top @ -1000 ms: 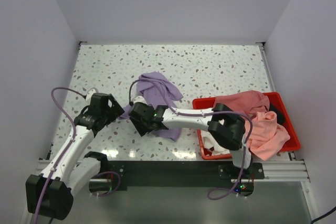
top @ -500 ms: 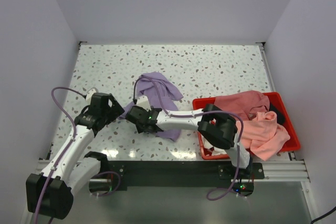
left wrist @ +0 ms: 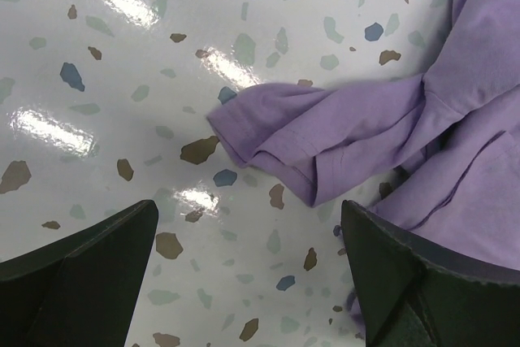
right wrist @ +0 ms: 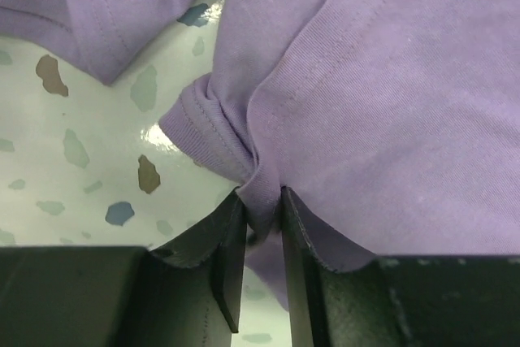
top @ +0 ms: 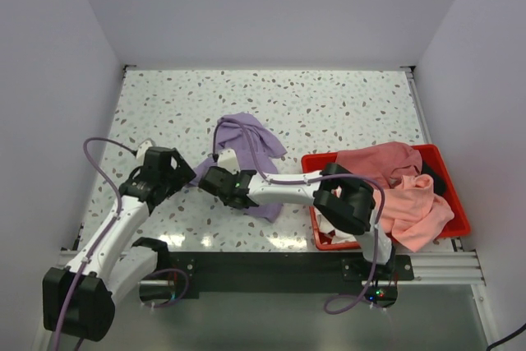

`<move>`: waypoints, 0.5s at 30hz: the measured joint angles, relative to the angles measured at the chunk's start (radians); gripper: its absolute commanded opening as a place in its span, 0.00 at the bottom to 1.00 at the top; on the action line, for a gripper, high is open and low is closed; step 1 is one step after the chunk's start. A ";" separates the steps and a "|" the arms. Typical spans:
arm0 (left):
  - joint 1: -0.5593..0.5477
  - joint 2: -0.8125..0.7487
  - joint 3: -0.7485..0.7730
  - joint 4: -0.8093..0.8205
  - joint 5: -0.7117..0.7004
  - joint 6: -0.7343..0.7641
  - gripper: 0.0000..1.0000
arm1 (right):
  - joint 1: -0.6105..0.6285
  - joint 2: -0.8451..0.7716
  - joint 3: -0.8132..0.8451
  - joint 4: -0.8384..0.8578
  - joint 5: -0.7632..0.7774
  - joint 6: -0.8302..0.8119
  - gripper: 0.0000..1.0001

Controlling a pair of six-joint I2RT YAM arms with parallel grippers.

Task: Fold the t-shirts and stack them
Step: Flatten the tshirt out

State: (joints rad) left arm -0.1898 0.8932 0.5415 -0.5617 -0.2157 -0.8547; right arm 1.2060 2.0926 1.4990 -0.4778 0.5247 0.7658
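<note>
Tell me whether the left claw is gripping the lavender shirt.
No: the left wrist view shows the left claw wide open with nothing pinched in it, and the lavender shirt lies loose ahead of it.

The worktop [top: 329, 104], a glossy white surface speckled with blue, brown and grey-green flecks, is reflecting patches of overhead light along its near edge. A lavender t-shirt [top: 238, 144] is lying crumpled directly on it near the middle. Its fabric is bunching into soft folds, and one sleeve is trailing out to the left across the speckles. A red plastic bin [top: 437, 155] is sitting on the worktop's near right part, close to the shirt.
</note>
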 measured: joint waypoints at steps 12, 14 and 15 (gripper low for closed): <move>0.000 0.209 -0.026 0.167 0.076 0.000 0.98 | 0.000 -0.181 -0.121 0.008 -0.061 -0.063 0.24; 0.000 0.243 -0.032 0.192 0.090 0.000 0.94 | 0.000 -0.181 -0.135 0.011 -0.077 -0.071 0.27; 0.000 0.256 -0.033 0.202 0.093 0.000 0.92 | 0.000 -0.181 -0.143 0.012 -0.083 -0.075 0.28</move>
State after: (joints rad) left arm -0.1898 1.1492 0.5083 -0.3595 -0.1226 -0.8543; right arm 1.2064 1.9118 1.3560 -0.4656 0.4416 0.6907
